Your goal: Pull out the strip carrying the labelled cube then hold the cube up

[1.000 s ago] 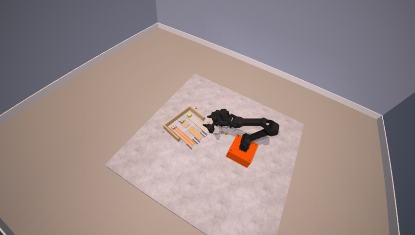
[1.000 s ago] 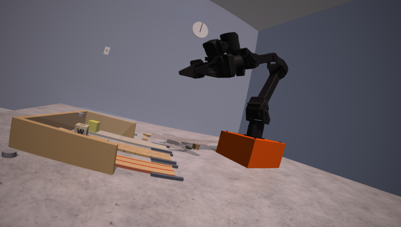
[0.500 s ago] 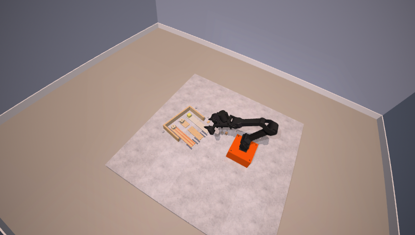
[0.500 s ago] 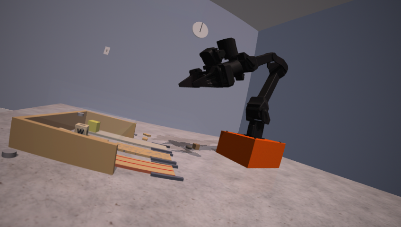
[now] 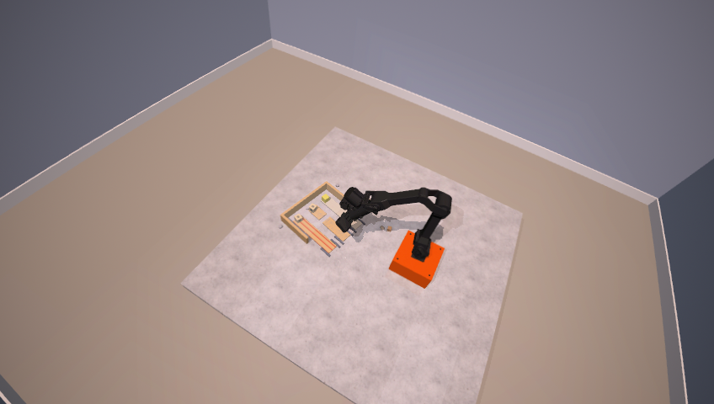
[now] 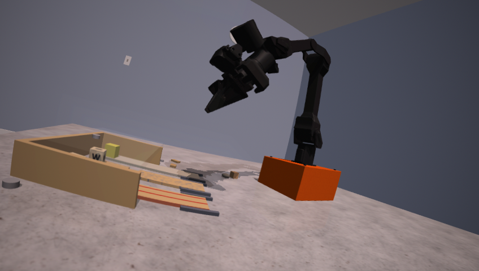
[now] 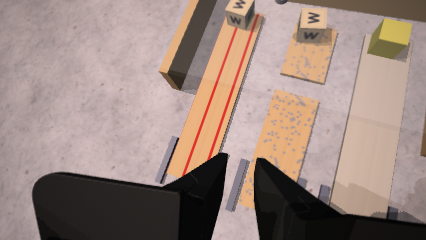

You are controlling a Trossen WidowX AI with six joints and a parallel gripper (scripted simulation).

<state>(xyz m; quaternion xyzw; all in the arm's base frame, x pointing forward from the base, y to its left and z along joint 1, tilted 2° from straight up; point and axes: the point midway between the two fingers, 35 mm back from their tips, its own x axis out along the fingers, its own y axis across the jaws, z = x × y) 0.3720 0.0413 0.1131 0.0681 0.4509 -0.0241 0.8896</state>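
Note:
A red-striped strip [image 5: 317, 236] [image 6: 173, 197] [image 7: 223, 90] is in one piece, with a cube marked W [image 5: 298, 218] [image 7: 240, 14] on its far end. The middle, speckled strip is in two pieces with a gap: a front piece [image 6: 168, 180] [image 7: 290, 125] and a back piece [image 7: 307, 65] bearing another W cube [image 7: 313, 25]. A pale strip [image 6: 144, 164] [image 7: 372, 100] carries a plain yellow cube [image 5: 325, 197] [image 6: 112, 150] [image 7: 390, 40]. My gripper [image 6: 207, 110] [image 7: 240, 164] is nearly closed, with a narrow empty gap between the tips, high above the strips' near ends.
A wooden wall [image 6: 73, 174] [image 7: 180, 40] surrounds the back and sides. Dark rails [image 6: 199, 210] [image 7: 167, 160] flank the strips' near ends. A faint clear panel seems to span above the strips. Small pieces, including a brown block [image 6: 234, 174], lie toward the orange base [image 5: 404, 255] [image 6: 280, 176].

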